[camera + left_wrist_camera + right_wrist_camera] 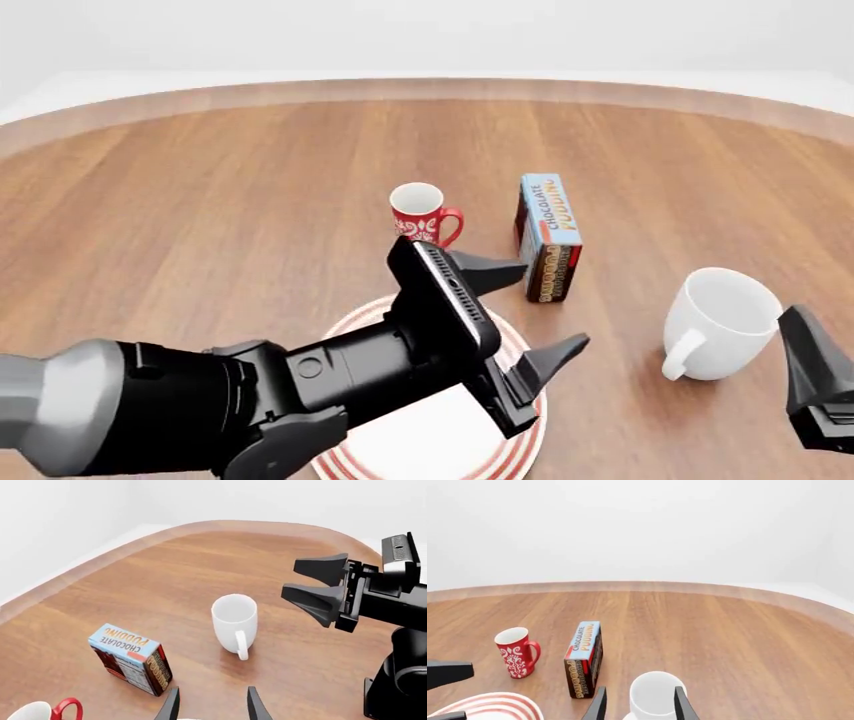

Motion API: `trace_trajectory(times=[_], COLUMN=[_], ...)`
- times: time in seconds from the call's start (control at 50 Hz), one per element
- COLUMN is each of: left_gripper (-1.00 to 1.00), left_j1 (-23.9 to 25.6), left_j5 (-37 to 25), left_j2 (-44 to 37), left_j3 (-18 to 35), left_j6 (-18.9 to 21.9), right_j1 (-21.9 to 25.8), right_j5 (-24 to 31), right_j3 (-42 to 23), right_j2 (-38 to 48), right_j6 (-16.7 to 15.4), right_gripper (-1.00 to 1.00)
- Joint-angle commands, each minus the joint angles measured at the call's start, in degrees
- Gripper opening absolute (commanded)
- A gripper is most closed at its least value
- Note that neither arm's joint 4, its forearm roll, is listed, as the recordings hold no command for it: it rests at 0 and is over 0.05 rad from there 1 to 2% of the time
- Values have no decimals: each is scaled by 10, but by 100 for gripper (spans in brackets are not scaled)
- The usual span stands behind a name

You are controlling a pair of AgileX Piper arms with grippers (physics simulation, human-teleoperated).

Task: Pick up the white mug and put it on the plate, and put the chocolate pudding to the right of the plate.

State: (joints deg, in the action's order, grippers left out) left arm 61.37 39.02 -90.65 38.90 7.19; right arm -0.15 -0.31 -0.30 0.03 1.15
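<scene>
The white mug [721, 322] stands upright on the table at the right, its handle toward the near left. It also shows as the white mug [235, 622] and the white mug [654, 695]. My right gripper [811, 385] is open just right of it and nearer, not touching; in its wrist view the right gripper [639, 705] frames the mug. The chocolate pudding [549, 237] stands upright left of and beyond the mug. Over the red-ringed plate [514, 455] hovers my left gripper [523, 313], open and empty.
A red mug with a white pattern [420, 215] stands just left of the pudding, beyond the plate. My left arm covers much of the plate and the near left of the table. The table's curved far edge [427, 88] runs across the back.
</scene>
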Motion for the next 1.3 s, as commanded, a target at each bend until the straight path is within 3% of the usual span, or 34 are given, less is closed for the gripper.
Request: trace_trajectory(times=[0.02,1.3], left_gripper=[100,100], left_j1=[10,42], left_j5=[-15,-89], left_j2=[-22,-139], left_j3=[31,189], left_j6=[0,-19], right_j1=[-1,-1], right_j5=[-1,-4], right_j3=[0,1], right_j2=[0,0], right_j6=[0,4], right_gripper=[100,100])
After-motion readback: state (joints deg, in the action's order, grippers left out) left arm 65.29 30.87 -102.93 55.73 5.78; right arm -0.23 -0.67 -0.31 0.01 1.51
